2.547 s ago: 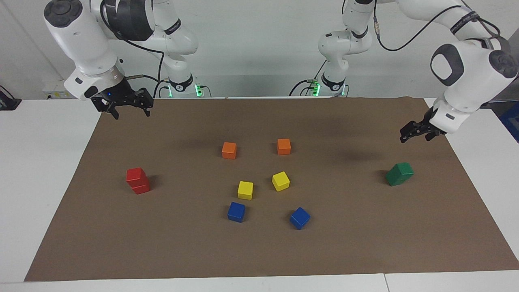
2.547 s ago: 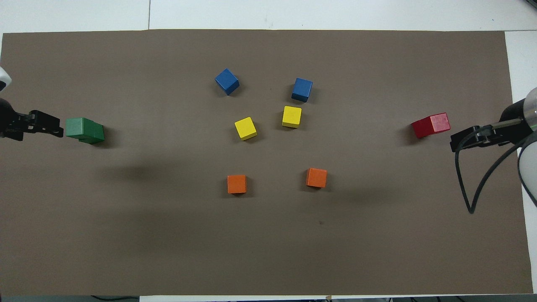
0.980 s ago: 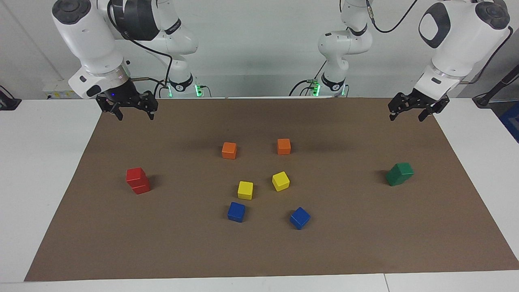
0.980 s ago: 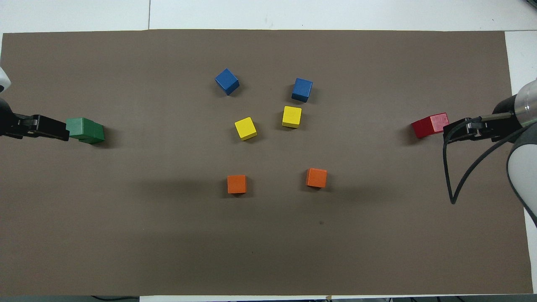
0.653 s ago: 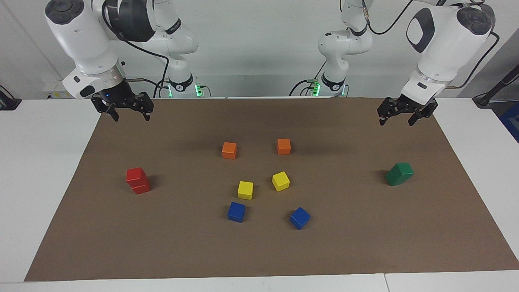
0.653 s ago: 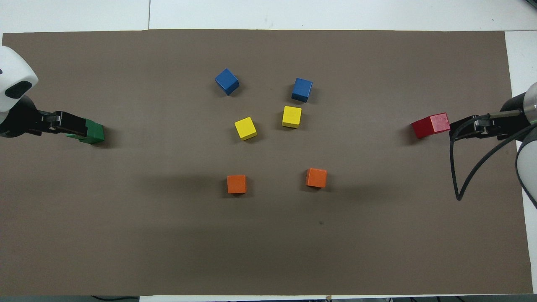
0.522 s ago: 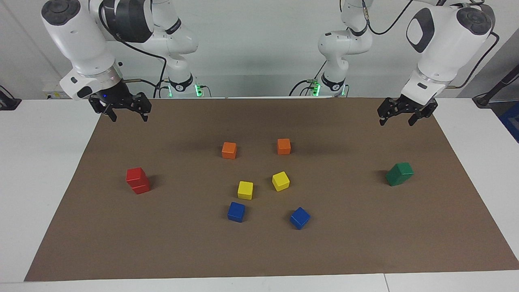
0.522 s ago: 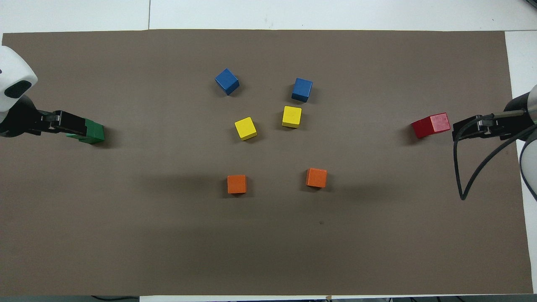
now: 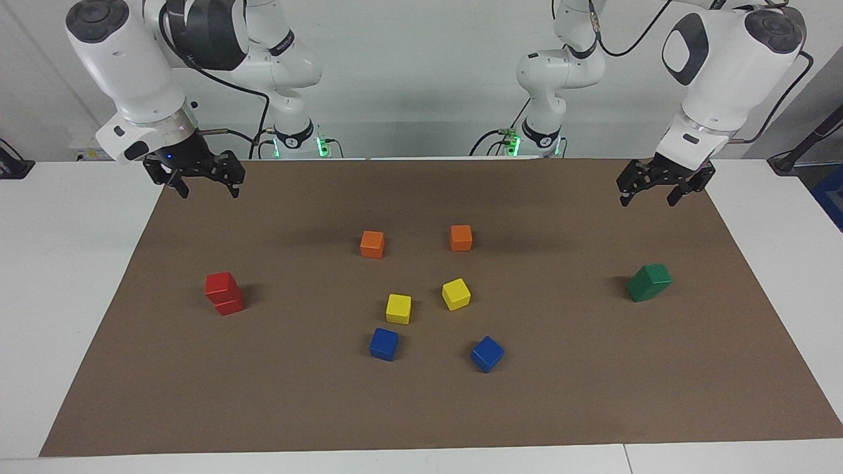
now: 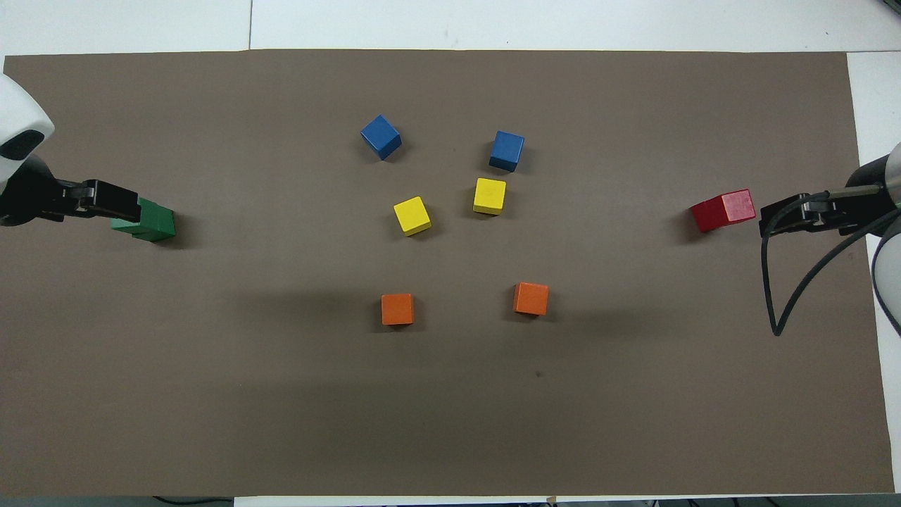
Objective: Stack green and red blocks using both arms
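We judge the stacking itself done: the two bright red matte cubes [image 9: 224, 293] sit one on the other toward the right arm's end of the brown mat [image 9: 421, 408], and the two dark green matte cubes [image 9: 649, 282] form a second pile toward the left arm's end. Taking the pair of yellow cubes [image 9: 398, 308] at the mat's middle as our landmark, both piles lie about level with it, each well apart from it, at opposite ends of the tabletop [image 9: 53, 263].

The step in hand looks to us like the retreat. The right claw [image 9: 195, 172] hangs released, fingers spread and empty, above its own end of the mat, clear of the red pile. The left claw [image 9: 665, 179] hangs likewise, spread and empty, above its own end. To finish well we would keep both claws high and draw them off without passing low over either pile, since the upper red cube sits slightly askew on the lower one.

The overhead view has the left claw covering part of the green pile, though the facing view shows it well clear. The green pile reads as one leaning block; we cannot tell how squarely its cubes meet
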`<state>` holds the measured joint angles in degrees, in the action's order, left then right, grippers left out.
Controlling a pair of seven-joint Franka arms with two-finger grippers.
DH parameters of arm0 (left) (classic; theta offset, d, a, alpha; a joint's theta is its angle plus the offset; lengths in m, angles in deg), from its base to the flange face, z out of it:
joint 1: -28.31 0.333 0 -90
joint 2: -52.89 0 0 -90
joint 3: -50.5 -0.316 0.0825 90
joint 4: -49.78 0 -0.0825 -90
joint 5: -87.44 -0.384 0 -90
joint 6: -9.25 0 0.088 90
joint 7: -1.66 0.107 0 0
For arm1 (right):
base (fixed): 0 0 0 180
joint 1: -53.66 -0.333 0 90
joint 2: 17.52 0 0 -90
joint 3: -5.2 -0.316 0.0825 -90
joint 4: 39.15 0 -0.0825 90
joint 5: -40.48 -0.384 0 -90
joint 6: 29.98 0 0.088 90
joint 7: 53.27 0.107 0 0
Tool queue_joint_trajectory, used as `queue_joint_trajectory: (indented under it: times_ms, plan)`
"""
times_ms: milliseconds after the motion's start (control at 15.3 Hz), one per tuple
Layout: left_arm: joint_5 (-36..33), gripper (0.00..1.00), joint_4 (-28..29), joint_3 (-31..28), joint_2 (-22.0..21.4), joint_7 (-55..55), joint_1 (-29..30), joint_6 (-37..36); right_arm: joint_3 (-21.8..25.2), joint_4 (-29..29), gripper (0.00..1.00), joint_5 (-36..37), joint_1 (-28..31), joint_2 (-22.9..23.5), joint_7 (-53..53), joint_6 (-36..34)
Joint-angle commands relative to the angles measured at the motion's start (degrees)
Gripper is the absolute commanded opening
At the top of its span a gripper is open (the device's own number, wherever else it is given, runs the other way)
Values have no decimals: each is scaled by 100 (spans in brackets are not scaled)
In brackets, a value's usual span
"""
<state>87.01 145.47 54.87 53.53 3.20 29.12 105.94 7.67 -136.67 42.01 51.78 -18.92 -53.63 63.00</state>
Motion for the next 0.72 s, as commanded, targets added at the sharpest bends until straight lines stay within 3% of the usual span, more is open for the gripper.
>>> queue_joint_trajectory:
  times_ms: [0,653]
  plan:
    - [-89,100,47,-33,-29,-84,-2,60,52,-21,100,14,-14,-19,-131,37]
    - [-81,100,-68,-15,-37,-40,-28,-151,44,-3,100,32,-32,-19,-131,63]
